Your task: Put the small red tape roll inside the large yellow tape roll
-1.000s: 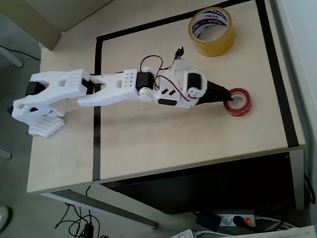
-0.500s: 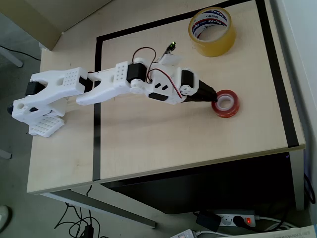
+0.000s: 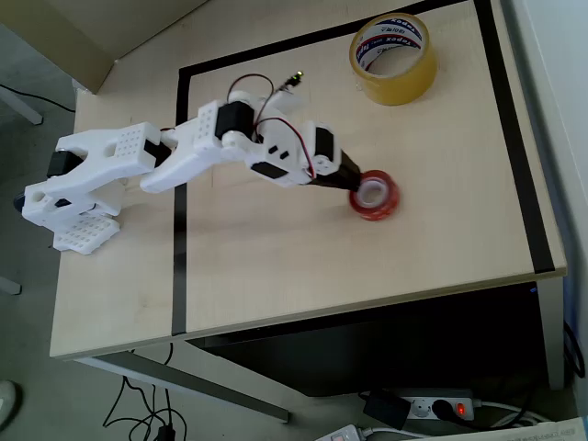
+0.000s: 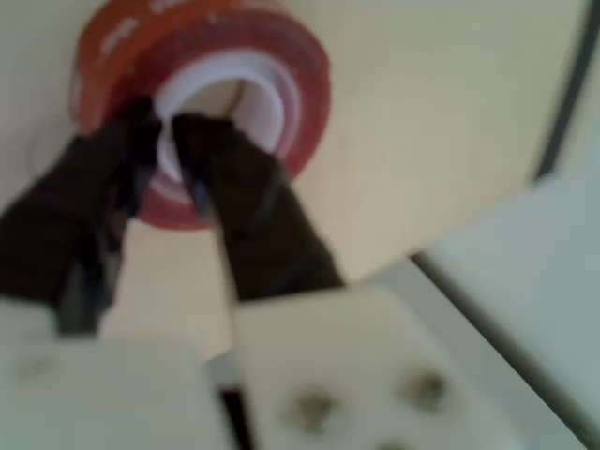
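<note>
Compared with half a second ago, the small red tape roll (image 3: 374,195) has travelled leftward and a little down in the overhead view, now right of the frame's centre, moved along by the gripper (image 3: 354,186). Its black fingers (image 4: 239,202) are shut together, their tips in the roll's white core, as the blurred wrist view shows. Whether the roll touches the table (image 3: 276,257) I cannot tell. At the upper right stands the large yellow tape roll (image 3: 392,58), well apart. Part of the red roll's near rim is hidden behind the fingers.
</note>
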`<move>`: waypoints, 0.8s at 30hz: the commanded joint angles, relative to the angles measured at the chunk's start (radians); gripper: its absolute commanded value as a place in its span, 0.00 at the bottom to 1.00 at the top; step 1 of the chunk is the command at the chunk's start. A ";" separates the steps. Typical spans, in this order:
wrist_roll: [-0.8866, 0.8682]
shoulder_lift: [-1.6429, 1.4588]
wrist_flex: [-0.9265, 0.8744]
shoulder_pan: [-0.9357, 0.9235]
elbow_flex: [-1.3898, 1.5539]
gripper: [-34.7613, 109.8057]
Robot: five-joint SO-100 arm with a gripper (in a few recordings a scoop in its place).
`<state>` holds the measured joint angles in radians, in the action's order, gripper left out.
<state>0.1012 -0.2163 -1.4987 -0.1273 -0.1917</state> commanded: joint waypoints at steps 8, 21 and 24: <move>-0.002 -0.166 -0.310 0.091 -0.035 0.24; 0.006 -0.311 -0.305 0.092 -0.044 0.30; 0.008 -0.379 -0.299 0.083 -0.041 0.32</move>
<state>0.1012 -0.3513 -1.7932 -0.0215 -0.1519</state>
